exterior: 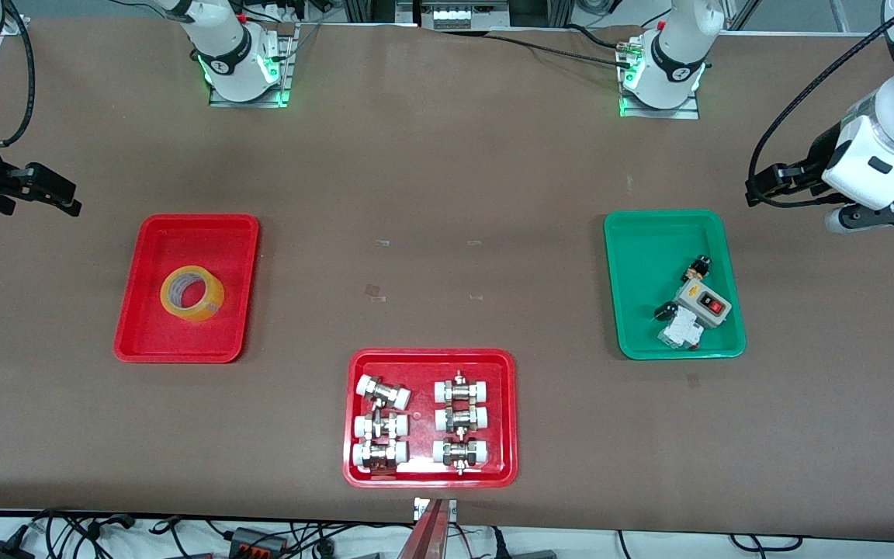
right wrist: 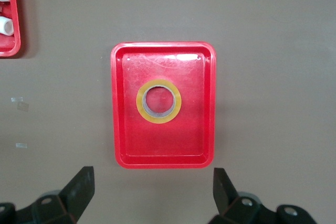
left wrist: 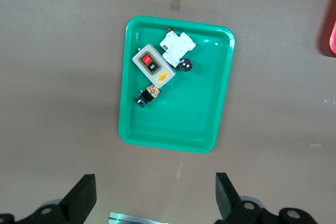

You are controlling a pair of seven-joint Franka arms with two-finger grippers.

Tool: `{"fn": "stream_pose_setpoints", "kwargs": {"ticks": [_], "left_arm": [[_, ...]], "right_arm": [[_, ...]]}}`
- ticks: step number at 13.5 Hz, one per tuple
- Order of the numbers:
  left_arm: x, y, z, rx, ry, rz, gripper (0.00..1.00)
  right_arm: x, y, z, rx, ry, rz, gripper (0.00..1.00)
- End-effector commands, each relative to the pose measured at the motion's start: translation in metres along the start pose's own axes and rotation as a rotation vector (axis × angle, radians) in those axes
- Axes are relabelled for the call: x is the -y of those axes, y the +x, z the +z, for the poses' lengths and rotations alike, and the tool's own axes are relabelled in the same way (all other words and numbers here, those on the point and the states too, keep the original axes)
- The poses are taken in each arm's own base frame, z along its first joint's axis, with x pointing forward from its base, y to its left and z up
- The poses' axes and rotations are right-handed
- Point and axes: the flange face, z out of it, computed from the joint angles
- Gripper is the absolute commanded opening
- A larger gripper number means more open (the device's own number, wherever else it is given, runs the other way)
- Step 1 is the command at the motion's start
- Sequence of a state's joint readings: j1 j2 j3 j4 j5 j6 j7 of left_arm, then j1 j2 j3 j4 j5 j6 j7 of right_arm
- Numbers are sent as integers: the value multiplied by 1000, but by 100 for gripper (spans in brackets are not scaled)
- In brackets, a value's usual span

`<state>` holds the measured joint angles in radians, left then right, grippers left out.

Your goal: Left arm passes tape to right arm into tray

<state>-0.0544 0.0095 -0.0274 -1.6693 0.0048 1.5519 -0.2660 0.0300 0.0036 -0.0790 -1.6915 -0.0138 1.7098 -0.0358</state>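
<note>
I read the job as finished, or all but: the tape lies flat inside the red tray, roughly at its middle and clear of the rim, hole upward. Taking that tray as my landmark, the right gripper hangs over bare table just off the tray's corner toward the right arm's end, with its fingers spread wide and grasping nothing. The left gripper is well apart from the tray, up past the green tray at the left arm's end of the table; its fingers are likewise released and empty.

My judgement is that nothing remains but to park both arms; if the roll needed reseating, I would have the right arm drop straight over it, but it looks settled.

What I cannot make out well:
- The right arm is cut off at the edge of the front view, so only its wrist and fingers show.
- The parts in the green tray, a switch box and some small fittings, are too small for me to name with confidence.
- The second red tray, nearer the front camera than my landmark, holds white-capped metal fittings and plays no part here.
</note>
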Motion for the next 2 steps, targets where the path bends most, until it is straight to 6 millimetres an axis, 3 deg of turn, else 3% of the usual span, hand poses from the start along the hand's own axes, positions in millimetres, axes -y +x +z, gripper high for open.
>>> {"fn": "stream_pose_setpoints", "kwargs": {"ticks": [1, 2], "left_arm": [[0, -7, -3, -7, -14, 13, 100], [-2, -8, -3, -7, -14, 13, 100]], "right_arm": [[1, -7, -3, 3, -7, -16, 100], [2, -7, -3, 3, -6, -16, 100]]}}
